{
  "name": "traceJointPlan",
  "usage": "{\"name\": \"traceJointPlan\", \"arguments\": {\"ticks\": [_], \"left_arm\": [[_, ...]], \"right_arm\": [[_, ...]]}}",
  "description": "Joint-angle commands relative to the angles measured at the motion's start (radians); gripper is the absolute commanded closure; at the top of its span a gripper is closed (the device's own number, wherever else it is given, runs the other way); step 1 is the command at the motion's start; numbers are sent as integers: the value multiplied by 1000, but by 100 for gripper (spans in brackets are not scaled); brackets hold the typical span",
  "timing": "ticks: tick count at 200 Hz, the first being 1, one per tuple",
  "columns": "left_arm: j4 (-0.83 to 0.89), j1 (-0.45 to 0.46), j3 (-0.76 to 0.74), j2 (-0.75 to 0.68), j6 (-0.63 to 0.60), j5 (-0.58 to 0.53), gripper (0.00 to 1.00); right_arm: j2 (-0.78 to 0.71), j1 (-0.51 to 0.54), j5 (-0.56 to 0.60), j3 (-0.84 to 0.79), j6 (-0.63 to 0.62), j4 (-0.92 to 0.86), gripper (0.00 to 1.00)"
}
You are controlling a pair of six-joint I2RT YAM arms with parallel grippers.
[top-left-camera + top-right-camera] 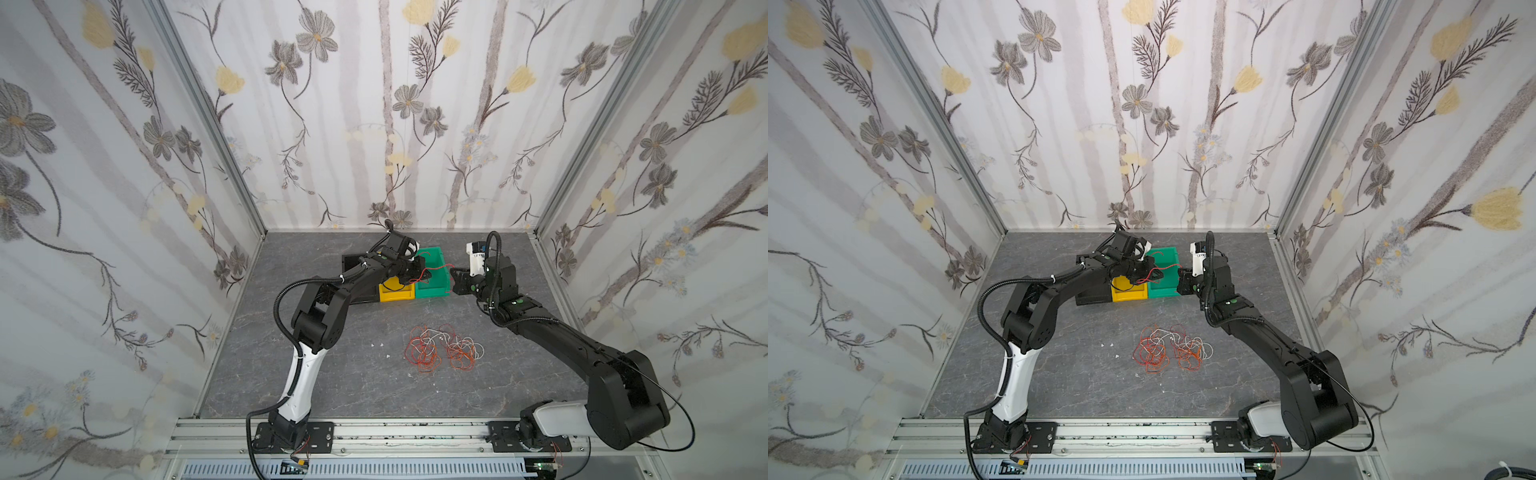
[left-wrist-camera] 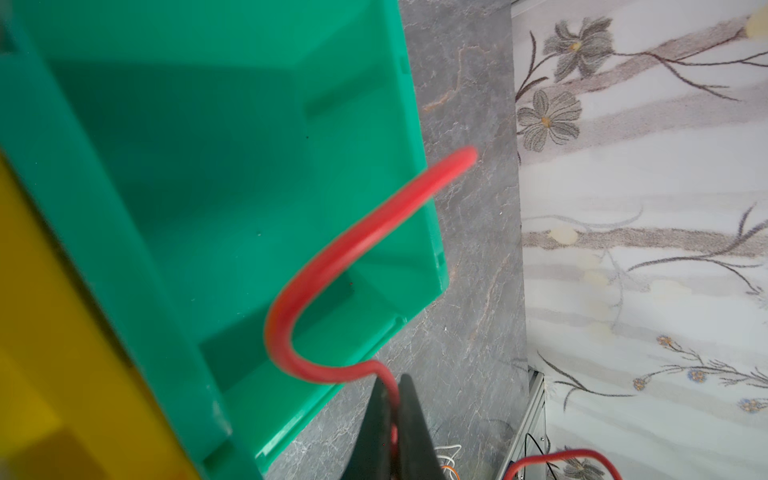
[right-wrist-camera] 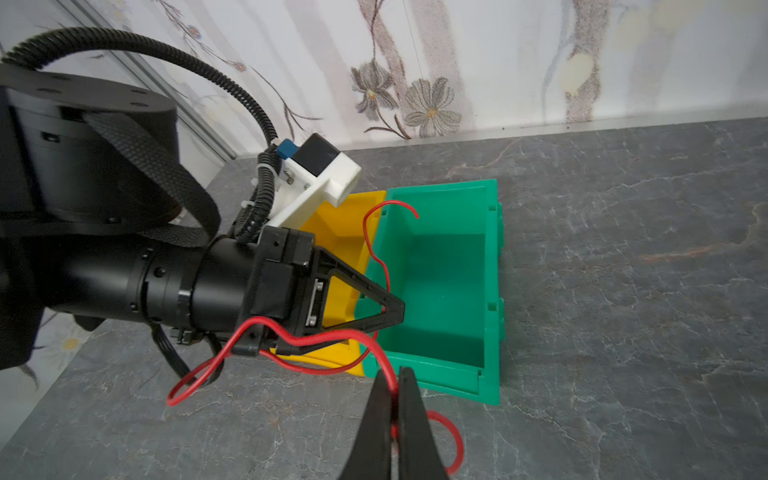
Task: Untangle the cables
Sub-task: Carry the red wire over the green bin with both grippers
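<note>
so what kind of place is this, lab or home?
Probably a robot test cell, not a home: left arm and right arm bolted to an aluminium rail, wallpapered panels boxing in the table, with cables lying on it.

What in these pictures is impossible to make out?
- Black plastic bin: mostly behind the left arm in both top views.
- Pile of thin red, orange and white cables: too small in both top views to count strands.
- Yellow plastic bin: blurred, edge-cut in the left wrist view.

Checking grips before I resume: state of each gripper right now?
Left gripper: closed, pinching the red cable.
Right gripper: closed, also pinching the red cable.
</note>
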State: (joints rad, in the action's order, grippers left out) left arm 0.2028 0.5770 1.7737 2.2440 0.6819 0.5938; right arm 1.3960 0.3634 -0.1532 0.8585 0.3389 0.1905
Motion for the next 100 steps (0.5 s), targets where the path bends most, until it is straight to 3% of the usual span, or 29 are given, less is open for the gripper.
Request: {"name": "traceJointPlan", "arguments": {"ticks": [1, 49, 100], "left_arm": [[44, 1, 51, 35, 21, -21, 90], [122, 2, 99, 59, 16, -60, 61], [128, 0, 103, 45, 18, -60, 48]], "right_arm": [[32, -16, 9, 23, 22, 15, 100], [73, -55, 53, 34, 49, -24, 100], [73, -69, 130, 7, 26, -64, 100]]}}
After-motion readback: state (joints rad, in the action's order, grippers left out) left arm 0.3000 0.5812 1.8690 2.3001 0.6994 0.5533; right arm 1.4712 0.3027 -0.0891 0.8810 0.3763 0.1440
